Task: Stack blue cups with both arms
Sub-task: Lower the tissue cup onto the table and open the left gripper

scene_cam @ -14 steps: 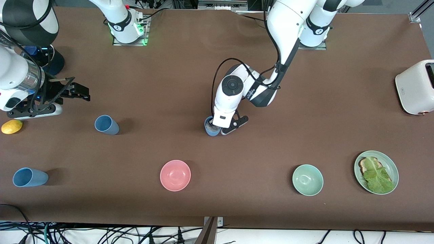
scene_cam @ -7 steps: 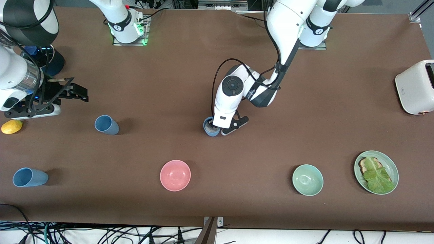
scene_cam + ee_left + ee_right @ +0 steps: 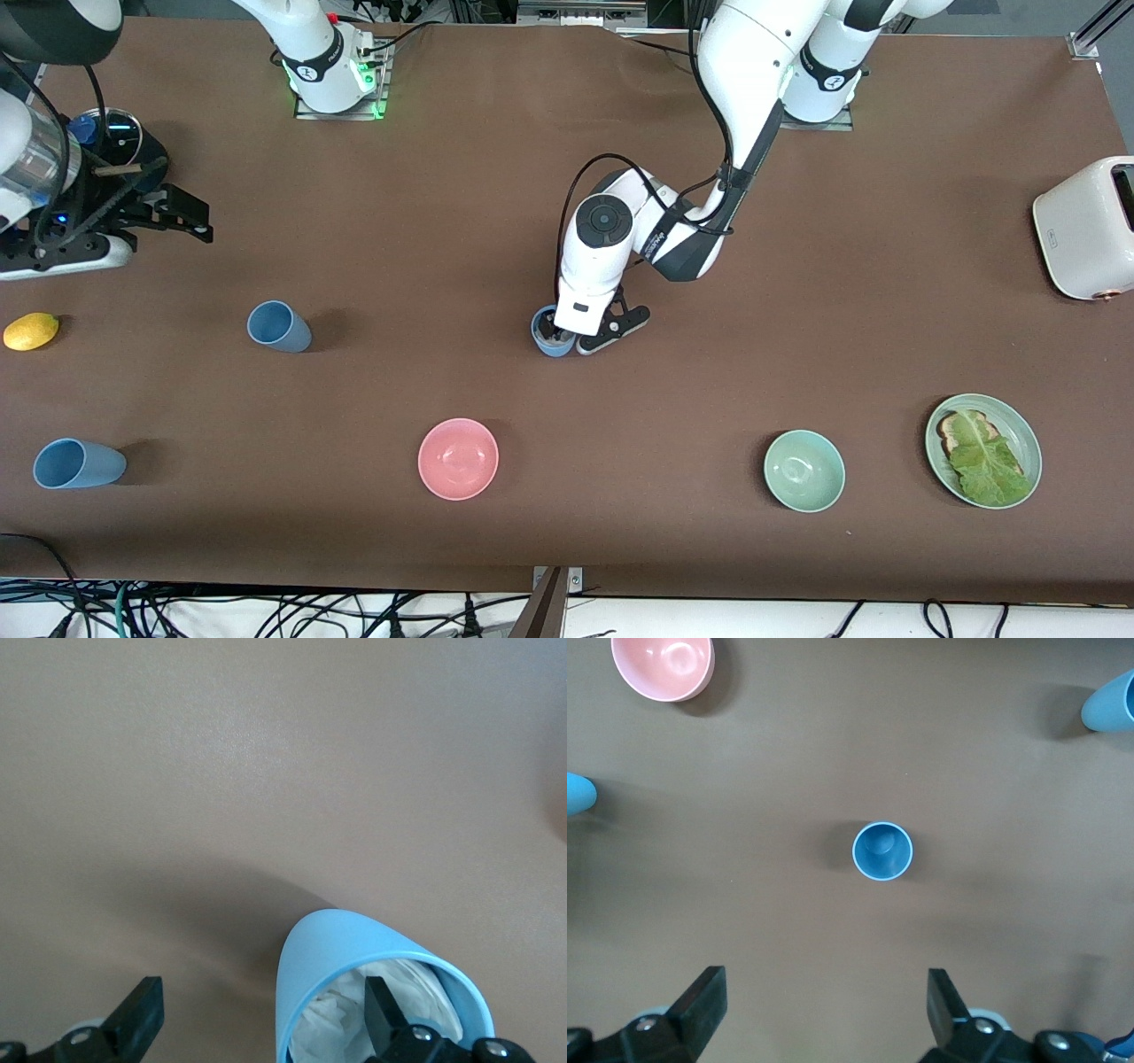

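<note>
Upright near the middle of the bench (image 3: 496, 177): one blue cup (image 3: 547, 342), crumpled white material inside. Straddling its rim, left end effector (image 3: 574, 341), fingers apart, one inside the cup, the other outside. Toward the right arm's end, second blue cup (image 3: 279, 326); nearer the front camera, third blue cup (image 3: 78, 463). Over that end of the bench, right end effector (image 3: 184, 214), fingers spread wide, holding nothing. Nearer the camera than the middle cup, pink bowl (image 3: 458, 458).
</note>
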Controlling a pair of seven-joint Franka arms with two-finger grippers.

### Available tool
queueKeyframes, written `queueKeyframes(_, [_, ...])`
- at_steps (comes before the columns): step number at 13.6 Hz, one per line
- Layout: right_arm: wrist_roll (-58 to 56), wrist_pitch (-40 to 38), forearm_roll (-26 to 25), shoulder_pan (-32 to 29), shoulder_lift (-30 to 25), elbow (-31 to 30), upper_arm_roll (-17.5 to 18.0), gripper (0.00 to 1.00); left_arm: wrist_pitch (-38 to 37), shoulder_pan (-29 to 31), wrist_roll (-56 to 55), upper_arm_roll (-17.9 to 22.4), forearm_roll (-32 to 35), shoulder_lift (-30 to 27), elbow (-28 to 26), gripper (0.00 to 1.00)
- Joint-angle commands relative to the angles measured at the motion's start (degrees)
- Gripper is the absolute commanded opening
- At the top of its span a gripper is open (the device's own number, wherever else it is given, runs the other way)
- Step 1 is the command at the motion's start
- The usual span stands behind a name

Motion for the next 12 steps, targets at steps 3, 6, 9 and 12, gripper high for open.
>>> queueKeyframes(3, [-0.67, -0.59, -0.01, -0.33, -1.07, -2.2, -0.91, 1.0, -0.44, -0.44, 0.54, 0.41, 1.11, -0.72, 1.52, 1.0])
queueKeyframes(6, [-0.76, 1.52, -0.1, -0.34, -1.16, -3.96, -0.92, 1.0, -1.66, -0.44, 1.42, 0.41, 1.11, -2.65, 1.35, 1.0])
queueKeyframes(9, [-0.93, 1.79, -0.36, -0.42, -1.16, -4.75, -0.92, 1.0, -5.17, -0.35, 3.78, 0.32, 1.02, -5.02, 1.35, 1.0])
queueKeyframes(12, [-1.11, 1.87, -1.5, -0.42, -1.25, -5.02, -0.92, 1.0, -8.51, -0.17, 5.29, 0.23, 0.68, -7.3, 1.35, 1.0])
